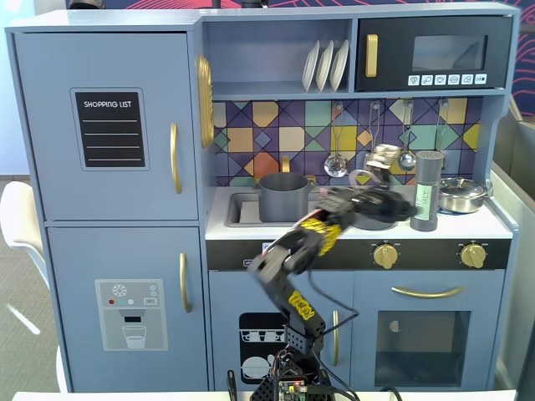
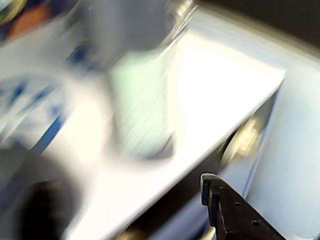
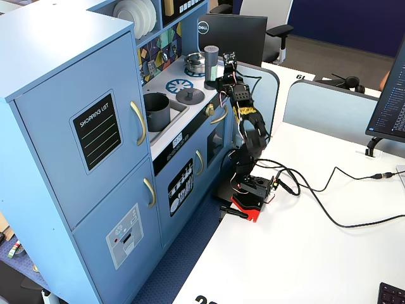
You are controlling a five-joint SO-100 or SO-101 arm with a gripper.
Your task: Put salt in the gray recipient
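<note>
Blue toy kitchen [image 1: 109, 209]: a gray pot [image 1: 284, 197] stands in the sink [image 1: 237, 209], its contents unseen. Salt shaker [image 1: 426, 190] stands upright on the counter, right of the blurred gripper [image 1: 386, 160]; whether its jaws are parted cannot be told. Steel pan [image 1: 462, 194] sits beside the shaker.

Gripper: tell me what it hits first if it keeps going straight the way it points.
Probably the salt shaker: the gripper points toward it along the counter, and the blurred wrist view fills with it. Depth is unclear.
</note>
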